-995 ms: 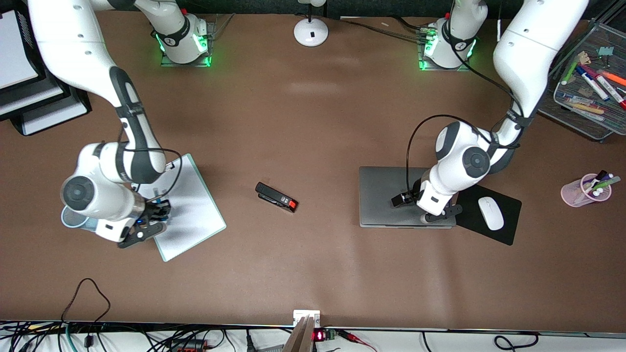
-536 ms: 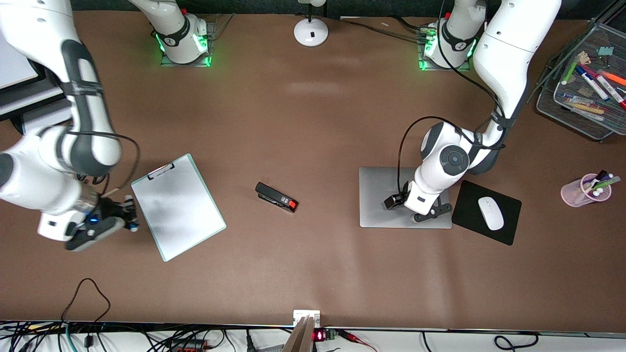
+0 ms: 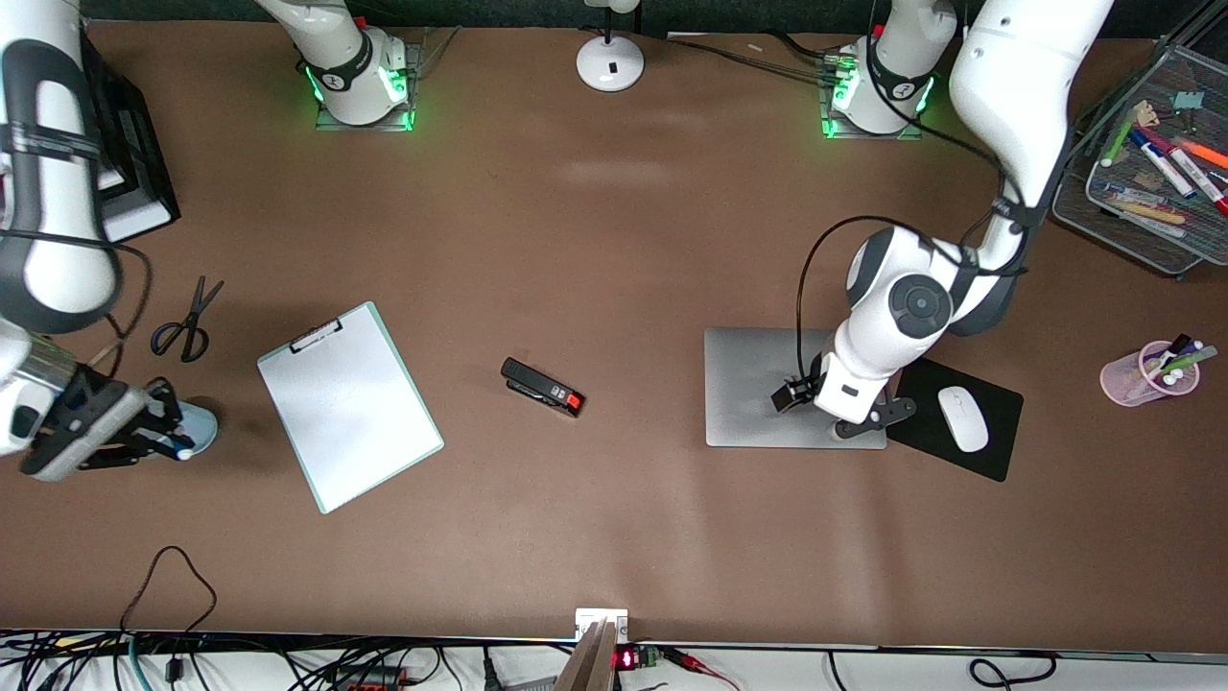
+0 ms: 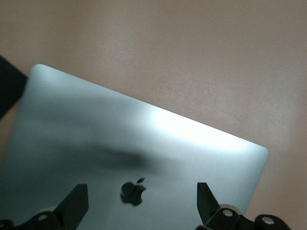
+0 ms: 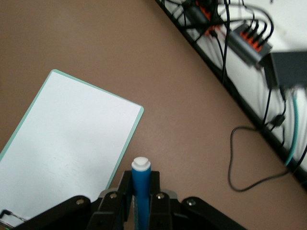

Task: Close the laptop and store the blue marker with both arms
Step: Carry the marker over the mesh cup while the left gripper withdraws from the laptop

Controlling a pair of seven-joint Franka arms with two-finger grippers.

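Storing the marker is the step in hand, judging by the laptop (image 3: pixel 767 389), which lies closed, flat, beside the mouse pad (image 3: pixel 998 451). Left gripper (image 4: pixel 139 211) hovers over its lid, fingers spread, empty. Right gripper (image 3: pixel 144 432) clenches the blue marker (image 5: pixel 141 189) over a pale-blue cup (image 3: pixel 197 422); white cap leads, long axis along the fingers. Next: likely centre, lower, release.

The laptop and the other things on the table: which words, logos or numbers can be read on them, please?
No words or numbers are readable.
Laptop lid, closed: a dark apple logo, a sign without text, seen between the open left pincer fingers.
Small red display at the table edge: too small to read.
Blue marker in the right pincer: no visible print.
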